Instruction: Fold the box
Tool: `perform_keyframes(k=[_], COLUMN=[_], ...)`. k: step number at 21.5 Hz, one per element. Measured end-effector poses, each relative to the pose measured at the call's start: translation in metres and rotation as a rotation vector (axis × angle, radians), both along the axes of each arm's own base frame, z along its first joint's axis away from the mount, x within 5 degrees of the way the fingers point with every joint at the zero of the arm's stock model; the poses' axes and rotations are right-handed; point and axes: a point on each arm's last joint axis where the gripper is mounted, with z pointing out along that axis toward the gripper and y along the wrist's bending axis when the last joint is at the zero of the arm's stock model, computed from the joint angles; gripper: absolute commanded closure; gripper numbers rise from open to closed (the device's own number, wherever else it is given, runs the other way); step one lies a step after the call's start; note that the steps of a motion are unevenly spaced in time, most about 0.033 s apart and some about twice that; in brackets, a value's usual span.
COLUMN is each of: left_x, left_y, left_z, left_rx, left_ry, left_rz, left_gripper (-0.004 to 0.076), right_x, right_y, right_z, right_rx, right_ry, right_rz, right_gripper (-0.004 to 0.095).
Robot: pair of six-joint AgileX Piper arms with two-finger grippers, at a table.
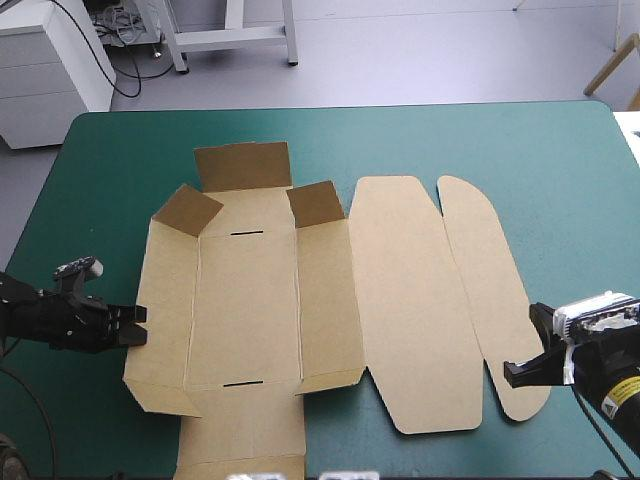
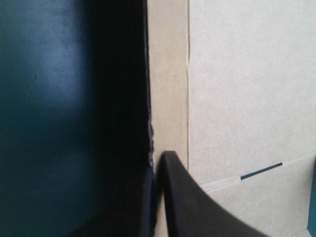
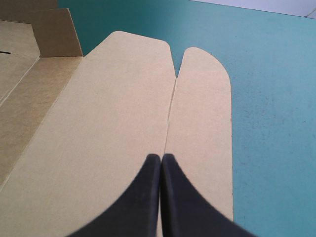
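Currently the left gripper sits at the left edge of the box, low over the teal-green table cover. In the left wrist view its black fingers are drawn almost together, with a thin strip of board apparently between them. This reads as a pinch on the outer edge of the left side wall panel, probably so that the wall can be raised along its crease.

The box lies mostly flat at the middle of the table. Three short flaps at its far end already stand up; the base and near flap lie flat, and the side walls are tilted up. Right of these, the lid panel and the rounded tuck flap lie flat on the cover.

The right gripper is at the near end of the tuck flap. Its fingers meet in one pointed arch, holding nothing, aligned over the crease between lid and flap. It is probably just waiting above the sheet.
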Motion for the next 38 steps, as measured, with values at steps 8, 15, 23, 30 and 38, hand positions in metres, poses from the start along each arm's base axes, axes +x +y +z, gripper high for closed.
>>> perform_keyframes(k=[8, 15, 23, 30, 38], left_x=[0.010, 0.009, 0.041, 0.015, -0.022], left_y=[-0.018, -0.027, -0.018, -0.025, -0.022], left_z=[0.008, 0.009, 0.086, 0.133, 0.155], left_rx=[0.119, 0.182, 0.264, 0.303, 0.442], left_ry=[-0.014, 0.032, -0.192, -0.343, -0.397], left_rz=[-0.163, -0.239, -0.119, -0.063, 0.020], left_gripper=[0.0500, 0.0146, 0.0147, 0.0147, 0.0172], right_x=[0.000, 0.000, 0.000, 0.000, 0.000], right_y=[0.000, 0.000, 0.000, 0.000, 0.000], right_z=[0.000, 0.000, 0.000, 0.000, -0.001], right_rx=[-0.001, -0.003, -0.010, -0.027, -0.031], right_ry=[-0.002, -0.003, -0.005, -0.003, -0.002], right_rz=[0.001, 0.002, 0.005, 0.010, 0.011], right_gripper=[0.0927, 0.0927, 0.0926, 0.0927, 0.0927])
